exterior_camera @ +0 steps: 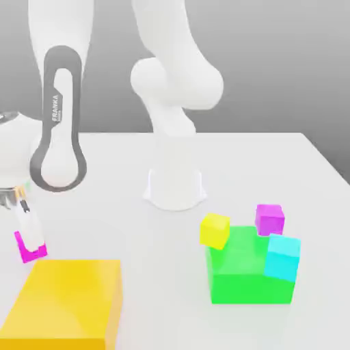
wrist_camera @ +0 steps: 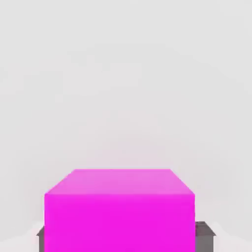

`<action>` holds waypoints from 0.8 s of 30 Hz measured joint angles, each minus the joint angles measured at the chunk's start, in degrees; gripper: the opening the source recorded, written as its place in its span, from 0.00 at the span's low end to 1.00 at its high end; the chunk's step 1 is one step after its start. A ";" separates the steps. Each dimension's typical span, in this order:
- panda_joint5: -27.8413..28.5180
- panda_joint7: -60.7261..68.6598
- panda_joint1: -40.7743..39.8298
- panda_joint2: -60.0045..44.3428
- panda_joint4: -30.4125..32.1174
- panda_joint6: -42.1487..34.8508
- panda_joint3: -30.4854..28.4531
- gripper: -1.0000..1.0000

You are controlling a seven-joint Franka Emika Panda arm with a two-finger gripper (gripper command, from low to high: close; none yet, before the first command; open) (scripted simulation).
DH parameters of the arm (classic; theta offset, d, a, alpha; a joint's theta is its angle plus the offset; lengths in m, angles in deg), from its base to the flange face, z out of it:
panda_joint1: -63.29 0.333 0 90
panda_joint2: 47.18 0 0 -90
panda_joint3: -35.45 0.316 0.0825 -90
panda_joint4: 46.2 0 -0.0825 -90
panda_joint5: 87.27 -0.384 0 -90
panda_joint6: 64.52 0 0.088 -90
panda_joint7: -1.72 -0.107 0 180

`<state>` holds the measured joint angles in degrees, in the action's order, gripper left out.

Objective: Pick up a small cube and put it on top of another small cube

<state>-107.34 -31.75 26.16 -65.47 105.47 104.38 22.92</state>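
Now your gripper (exterior_camera: 29, 236) is pinching the small cube (exterior_camera: 31, 250) between its fingers, low on the table (exterior_camera: 123, 205) (grasp step). Next lift straight up, then carry it over to another small cube (exterior_camera: 270, 219).

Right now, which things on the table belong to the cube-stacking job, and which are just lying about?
Part of the job:
- hot-pink small cube, between the fingers of the gripper, which is shut on it
- another small cube to stack on; which one, I cannot tell

Lying about, or candidates:
- violet small cube
- small yellow cube
- cyan cube
- green block
- large yellow block
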 joint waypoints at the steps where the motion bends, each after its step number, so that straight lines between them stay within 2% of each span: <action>1: -0.76 0.61 -0.92 -0.91 -0.20 0.73 1.11 0.00; 3: 1.01 -0.75 0.50 0.94 0.25 -0.70 -0.73 0.00; 7: 9.86 -7.37 4.05 8.68 2.00 -6.37 -6.26 0.00; 9: 13.30 -11.37 5.70 13.01 3.07 -9.31 -6.01 0.00; 15: 14.92 -23.00 16.23 25.78 7.06 -17.47 2.31 0.00; 24: 10.89 -36.91 30.41 44.18 13.14 -29.63 18.61 0.00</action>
<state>-96.45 -68.66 56.57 -21.28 118.61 74.75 41.54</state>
